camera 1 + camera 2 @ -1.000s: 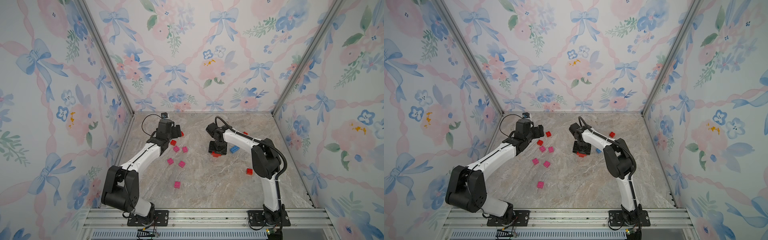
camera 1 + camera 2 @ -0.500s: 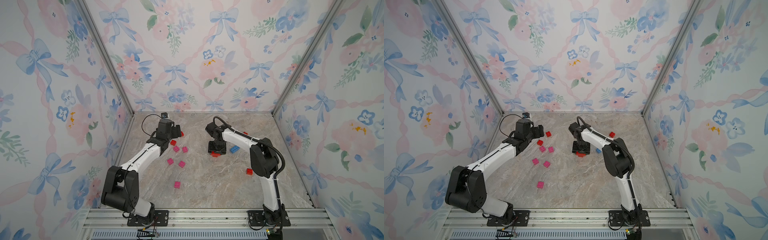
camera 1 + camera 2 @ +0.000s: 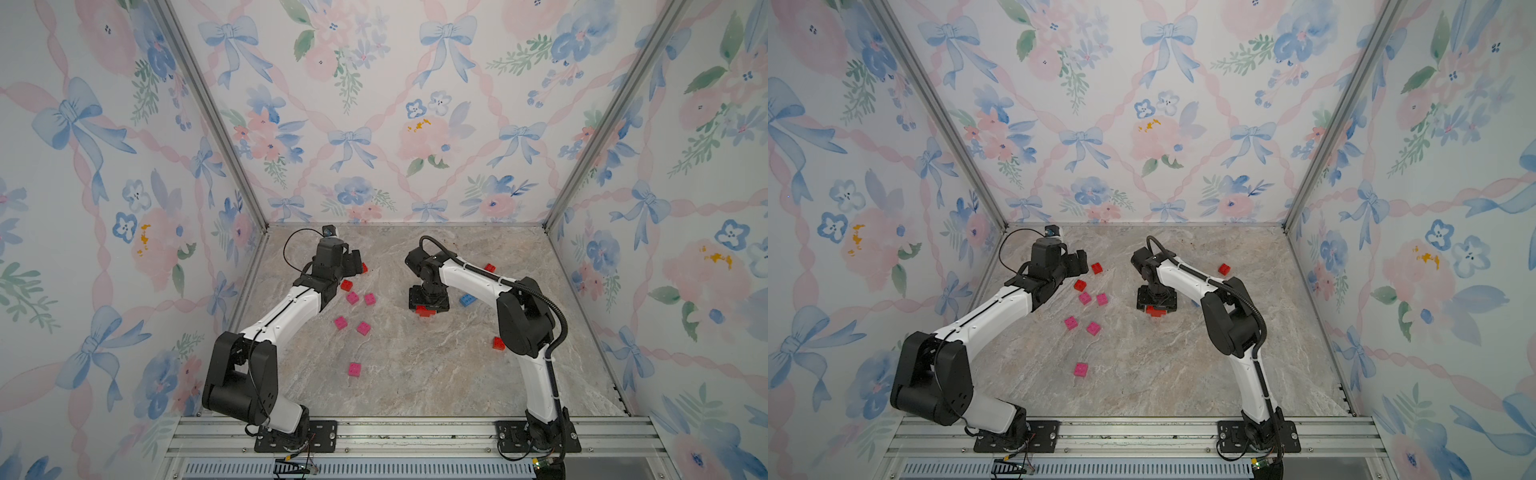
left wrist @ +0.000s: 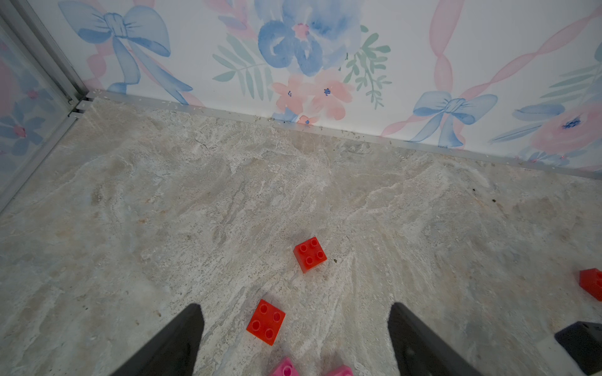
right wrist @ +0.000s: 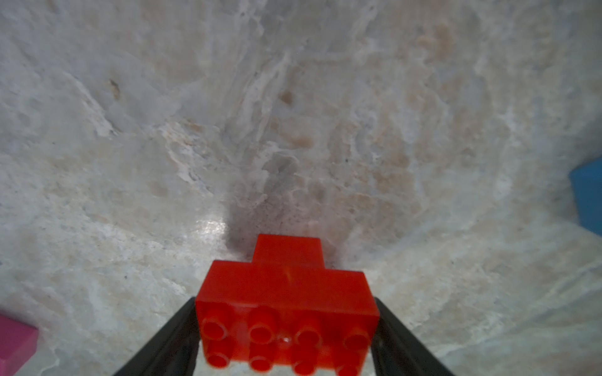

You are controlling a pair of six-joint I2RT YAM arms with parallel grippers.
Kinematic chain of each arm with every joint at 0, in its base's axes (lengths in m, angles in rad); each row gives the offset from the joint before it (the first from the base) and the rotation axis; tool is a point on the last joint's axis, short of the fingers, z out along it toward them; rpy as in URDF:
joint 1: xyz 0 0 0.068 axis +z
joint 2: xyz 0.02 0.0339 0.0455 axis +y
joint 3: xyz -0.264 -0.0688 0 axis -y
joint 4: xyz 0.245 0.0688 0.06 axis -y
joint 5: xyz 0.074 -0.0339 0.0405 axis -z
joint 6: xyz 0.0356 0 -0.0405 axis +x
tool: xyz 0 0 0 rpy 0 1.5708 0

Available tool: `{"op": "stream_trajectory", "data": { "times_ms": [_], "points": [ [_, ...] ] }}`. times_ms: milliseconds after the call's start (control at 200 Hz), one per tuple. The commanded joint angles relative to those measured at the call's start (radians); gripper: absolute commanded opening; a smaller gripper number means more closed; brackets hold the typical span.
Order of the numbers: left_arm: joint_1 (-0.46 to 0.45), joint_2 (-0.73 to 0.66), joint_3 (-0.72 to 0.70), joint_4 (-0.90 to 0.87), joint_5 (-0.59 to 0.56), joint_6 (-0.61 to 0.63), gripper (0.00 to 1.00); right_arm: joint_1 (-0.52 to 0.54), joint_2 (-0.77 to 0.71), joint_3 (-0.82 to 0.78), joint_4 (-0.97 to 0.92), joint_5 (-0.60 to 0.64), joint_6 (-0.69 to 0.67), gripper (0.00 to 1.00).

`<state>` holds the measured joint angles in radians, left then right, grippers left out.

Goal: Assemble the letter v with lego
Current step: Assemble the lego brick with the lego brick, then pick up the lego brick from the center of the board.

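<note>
Red stack (image 5: 288,283) sits on the marble table (image 3: 415,365) just beside the blue brick (image 3: 468,299), directly under the right gripper (image 3: 429,300). Its long axis runs finger to finger. The fingers (image 5: 176,332) flank both ends; gripping or loose, cannot tell. Right arm is nearest. Left gripper (image 4: 295,307) is spread wide and empty, well apart from the blue brick, over a loose red brick (image 4: 265,322). Bricks are glossy hard studded plastic; the stack has an eight-stud top on a narrower base.
</note>
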<state>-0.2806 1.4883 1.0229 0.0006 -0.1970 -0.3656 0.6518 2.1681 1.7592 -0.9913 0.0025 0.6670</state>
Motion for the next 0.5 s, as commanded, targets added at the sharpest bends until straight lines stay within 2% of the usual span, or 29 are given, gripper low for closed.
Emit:
{"op": "stream_trajectory", "data": {
  "times_ms": [0, 115, 245, 365, 495],
  "points": [
    [0.005, -0.012, -0.015, -0.005, -0.009, 0.025, 0.91, -0.024, -0.082, 0.022, -0.035, -0.009, -0.003, 0.84],
    [0.005, -0.011, -0.015, -0.006, -0.012, 0.029, 0.91, -0.09, -0.152, -0.007, -0.069, 0.048, -0.033, 0.88],
    [0.005, -0.008, -0.015, -0.005, -0.013, 0.033, 0.92, -0.272, -0.192, -0.033, -0.061, 0.133, -0.072, 0.84],
    [0.005, -0.002, -0.012, -0.007, -0.008, 0.036, 0.92, -0.437, -0.115, 0.04, -0.017, 0.171, -0.073, 0.76],
    [0.005, -0.002, -0.015, -0.005, -0.013, 0.046, 0.92, -0.523, 0.006, 0.17, 0.004, 0.176, -0.073, 0.79]
  ]
}}
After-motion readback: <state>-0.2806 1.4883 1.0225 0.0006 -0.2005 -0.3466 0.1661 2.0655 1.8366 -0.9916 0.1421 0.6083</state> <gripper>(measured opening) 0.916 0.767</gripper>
